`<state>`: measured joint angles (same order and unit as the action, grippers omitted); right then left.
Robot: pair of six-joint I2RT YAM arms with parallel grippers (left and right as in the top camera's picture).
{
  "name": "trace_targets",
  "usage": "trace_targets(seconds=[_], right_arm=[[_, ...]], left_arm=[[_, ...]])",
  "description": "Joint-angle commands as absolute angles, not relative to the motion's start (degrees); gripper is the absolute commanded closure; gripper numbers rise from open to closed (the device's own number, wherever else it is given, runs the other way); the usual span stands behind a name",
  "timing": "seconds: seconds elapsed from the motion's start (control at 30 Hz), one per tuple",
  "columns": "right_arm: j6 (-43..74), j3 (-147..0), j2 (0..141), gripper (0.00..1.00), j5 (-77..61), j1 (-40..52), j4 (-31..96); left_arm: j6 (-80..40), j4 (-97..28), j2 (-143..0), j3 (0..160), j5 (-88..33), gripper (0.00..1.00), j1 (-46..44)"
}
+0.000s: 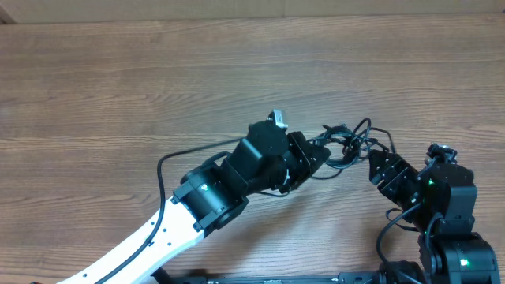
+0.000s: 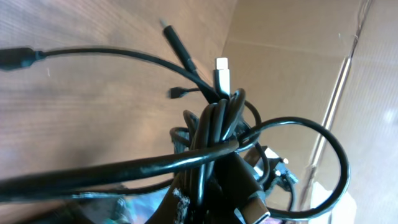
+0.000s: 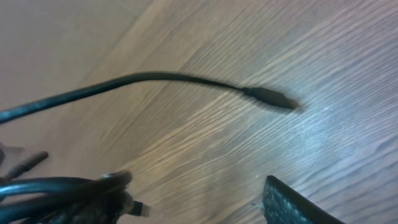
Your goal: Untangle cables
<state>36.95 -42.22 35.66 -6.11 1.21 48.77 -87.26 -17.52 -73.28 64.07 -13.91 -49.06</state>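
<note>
the cables (image 1: pixel 347 142) are one knotted clump between both arms, right of the table's (image 1: pixel 118 79) middle. left pincer (image 1: pixel 319 155) is clenched on the clump, right pincer (image 1: pixel 377 164) looks released beside it. risk imo: pulling one-handed drags everything and tightens the knot

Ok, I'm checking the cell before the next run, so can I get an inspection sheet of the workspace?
Surface: wooden table, no spills seen.
Job's things: cables in one knotted bundle, several plugs sticking out over the wood.
Clutter: nothing seen.
Grippers: left gripper shut on the bundle; right gripper looks open beside it.
Cables: arm cord loops off the left arm.
Surroundings: brown panel past the table.
</note>
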Motion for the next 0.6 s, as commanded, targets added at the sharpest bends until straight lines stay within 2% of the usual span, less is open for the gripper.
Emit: trace_targets(seconds=[0.0,0.07,0.17,0.2,0.23,0.33,0.57], right_arm=[[34.0,-43.09,35.7,0.2,-6.33,1.04,48.31],[32.6,-43.11,35.7,0.09,-7.79,1.04,48.12],[27.49,-43.11,35.7,0.05,-12.78,1.04,46.85],[24.43,-43.11,35.7,0.02,-16.6,1.04,45.91],[23.16,-43.11,35.7,0.0,-18.17,1.04,45.5],[20.14,-43.11,35.7,0.0,-22.74,1.04,44.42],[19.11,-43.11,35.7,0.0,-24.32,1.04,43.81]], left_arm=[[-67.92,-16.88,-72.64,64.77,-12.45,0.96,-47.13],[-56.21,-16.88,-72.64,64.77,-11.27,0.96,-46.13],[-47.35,-16.88,-72.64,64.77,-10.26,0.96,-45.39],[-37.74,-16.86,-72.64,64.77,-10.22,0.96,-45.21],[-34.94,-16.86,-72.64,64.77,-10.13,0.96,-45.23],[-21.8,-17.1,-72.64,64.77,-10.13,0.96,-45.23],[-7.01,-17.78,-72.64,64.77,-10.15,0.96,-45.23]])
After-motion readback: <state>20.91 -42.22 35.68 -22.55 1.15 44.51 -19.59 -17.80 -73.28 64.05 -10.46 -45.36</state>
